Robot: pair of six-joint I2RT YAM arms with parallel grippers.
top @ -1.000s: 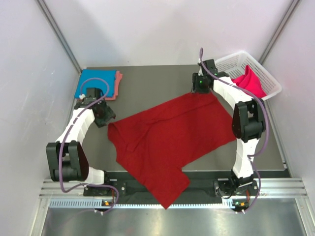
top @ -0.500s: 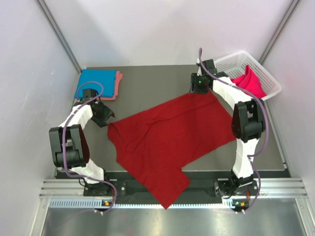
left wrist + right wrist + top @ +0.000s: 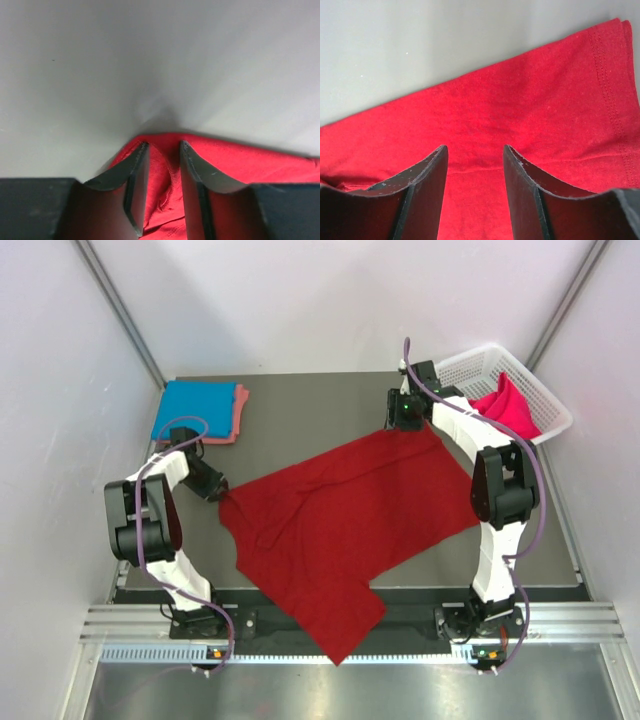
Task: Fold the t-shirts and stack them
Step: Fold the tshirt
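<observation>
The dark red shirt point(image 3: 340, 520) lay spread aslant on the bench point(image 3: 310, 405), likely opened out for folding. The left tool point(image 3: 161, 146) straddled a bunched bit of its left corner, clenched or not I could not tell; the right tool point(image 3: 475, 150) stood released over the far hem, seemingly poised to take it.

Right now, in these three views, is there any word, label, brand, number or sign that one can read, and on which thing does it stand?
No text can be read in any view.
The dark red cloth t-shirt, the folded bright blue t-shirt, the hot pink shirt and the white plastic lattice basket show no print.
The small orange marks by the arm bases are too small to read.
</observation>
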